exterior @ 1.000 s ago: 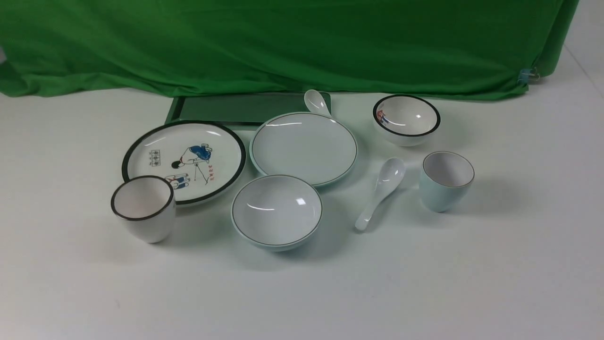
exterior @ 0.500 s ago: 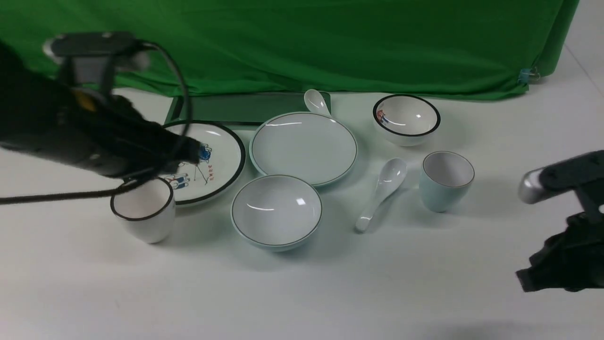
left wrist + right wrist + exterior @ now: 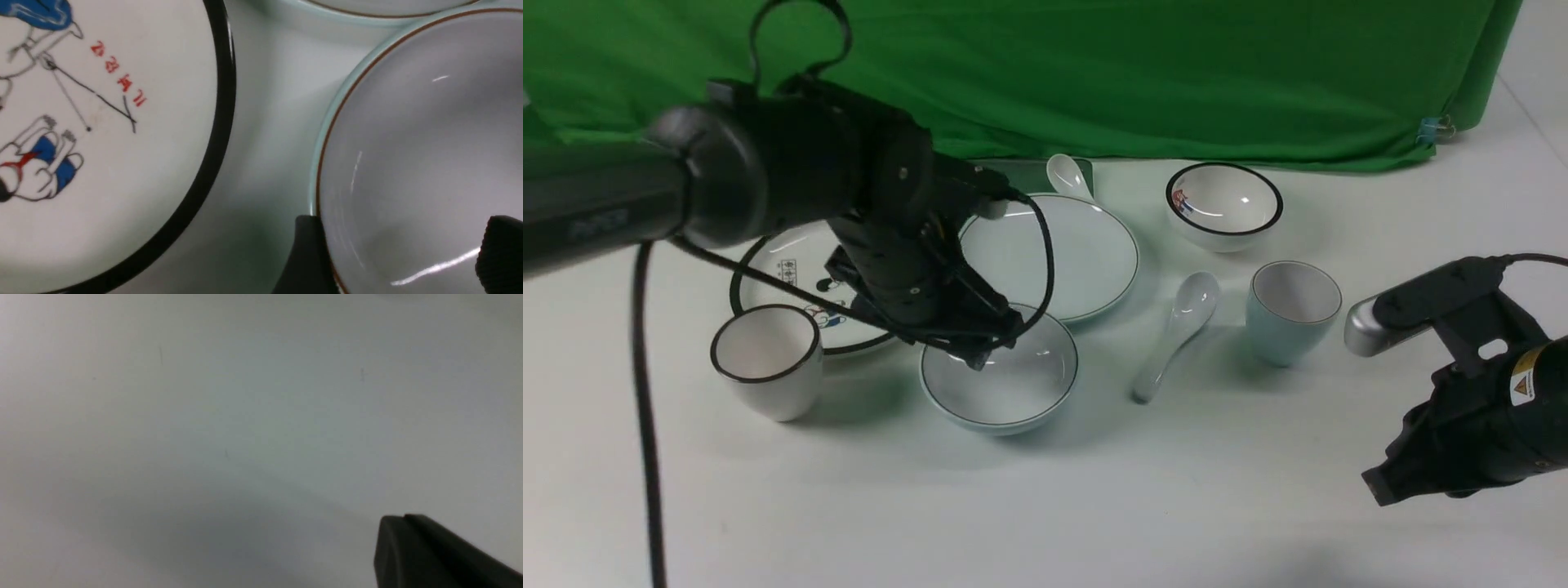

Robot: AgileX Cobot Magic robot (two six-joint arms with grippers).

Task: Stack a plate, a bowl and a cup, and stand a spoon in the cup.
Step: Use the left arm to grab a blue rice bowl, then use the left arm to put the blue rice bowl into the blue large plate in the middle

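bowl sits on table just in front of plate. left gripper wide open, 1 finger either side of its left rim, gripping nothing. right gripper closed, empty. looks glazed ceramic: likely stiff, slick, chippable; best pinched at rim wall.

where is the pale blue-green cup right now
In the front view the cup stands upright right of centre, just right of the nearer spoon and in front of the black-rimmed bowl.

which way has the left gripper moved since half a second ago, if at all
Yes. The left gripper went right and nearer, from over the cartoon plate to the bowl's left rim.
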